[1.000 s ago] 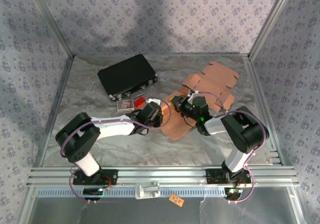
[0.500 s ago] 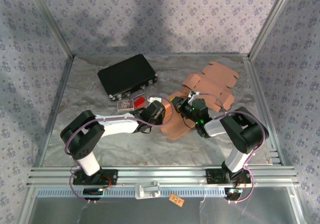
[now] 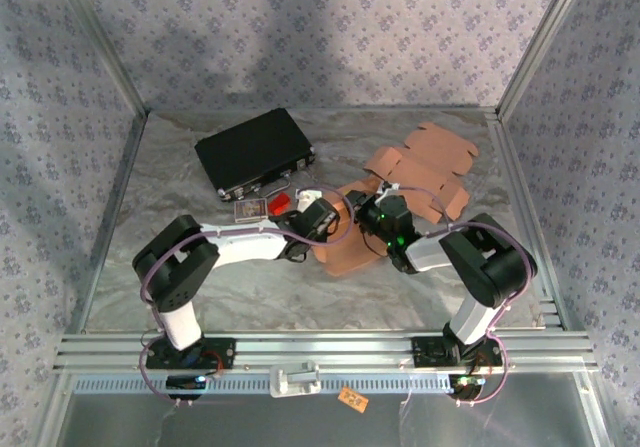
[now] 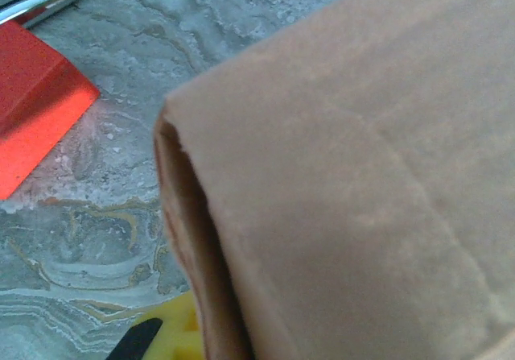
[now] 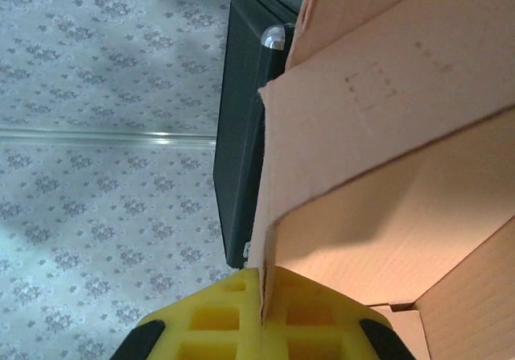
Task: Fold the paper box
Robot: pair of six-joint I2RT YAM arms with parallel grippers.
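Gripping box [image 3: 340,255] with left gripper [image 3: 322,213] and right gripper [image 3: 373,210], jaws clamped on cardboard; raising wall, next likely creasing inward.

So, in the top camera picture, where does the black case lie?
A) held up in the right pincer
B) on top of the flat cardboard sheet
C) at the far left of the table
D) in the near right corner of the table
C: the black case lies flat at the far left, apart from the paper box in the middle.
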